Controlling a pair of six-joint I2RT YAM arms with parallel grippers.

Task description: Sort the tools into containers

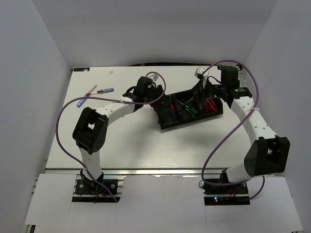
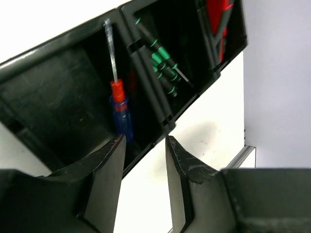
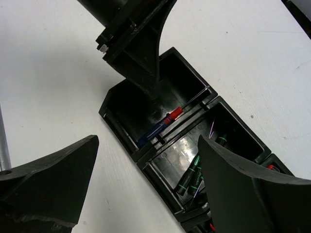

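One open left tool (image 2: 144,141) hovers over tray (image 2: 53,97).

The tray (image 2: 58,97) is black plastic, kinda glossy inside. The screwdriver (image 2: 121,114) in its 9 o'clock compartment has a see-through blue plastic handle, a red collar and a shiny bare metal shaft. The left gripper (image 2: 144,141) looks matt black with scuffed edges. The table (image 2: 204,136) is smooth matt white.

Tray (image 1: 182,124): black. Screwdriver (image 2: 120,109) inside: blue handle, red collar, silver shaft. Slim screwdrivers (image 2: 163,63): black with green bands. Pliers: red handles. Worktop (image 1: 146,145): white. Loose screwdrivers (image 1: 99,91): blue and red handles. Cables (image 1: 227,61): purple.
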